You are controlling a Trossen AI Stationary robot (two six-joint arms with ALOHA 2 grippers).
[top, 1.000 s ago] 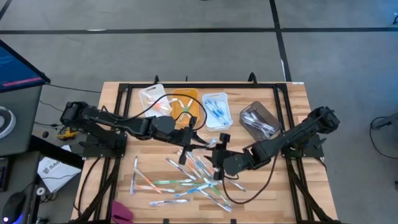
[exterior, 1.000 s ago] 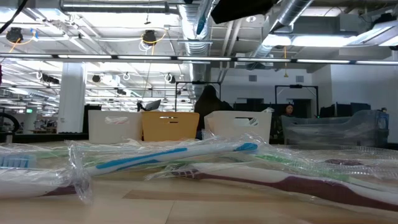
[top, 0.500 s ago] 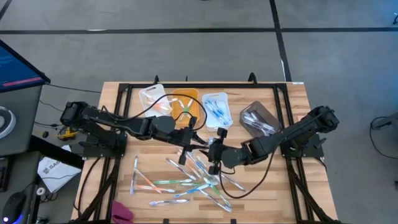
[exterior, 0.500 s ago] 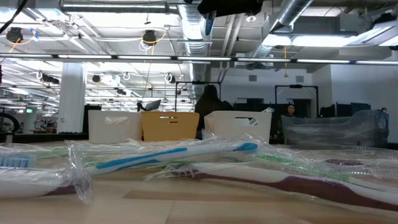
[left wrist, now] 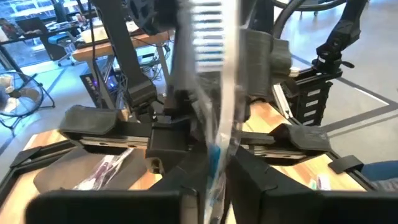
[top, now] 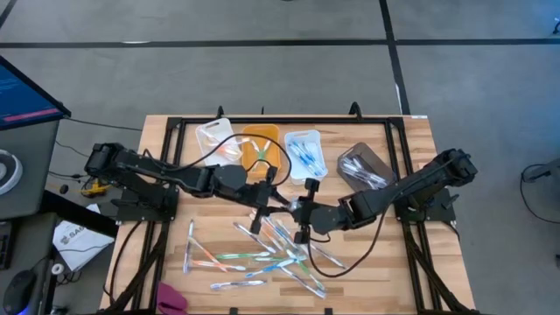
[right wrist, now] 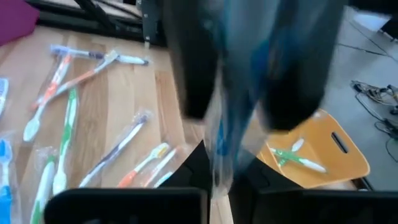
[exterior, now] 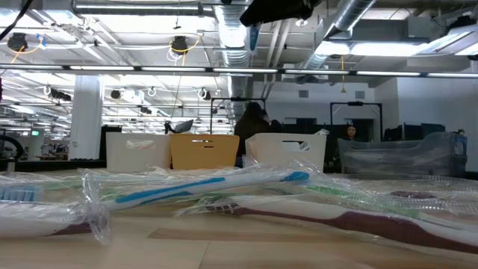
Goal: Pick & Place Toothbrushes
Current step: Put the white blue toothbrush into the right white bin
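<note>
- Left gripper [top: 278, 203] and right gripper [top: 291, 208] meet above the table's [top: 411, 149] middle, both clamped on one wrapped blue toothbrush [left wrist: 214, 124].
- More toothbrushes [top: 262, 254] lie scattered on the wood nearer the front edge.
- An orange bin [top: 265, 144] holds a green brush.

Held item: a wrapped toothbrush [left wrist: 214, 93], upright, white bristles at its upper end, blue on the handle lower down.
Left gripper [left wrist: 217, 177]: dark fingers closed on the toothbrush's lower part.
Behind the toothbrush: the other arm's dark gripper [left wrist: 180, 121], touching it.
Table [left wrist: 56, 140]: light wood, beneath both grippers.
</note>
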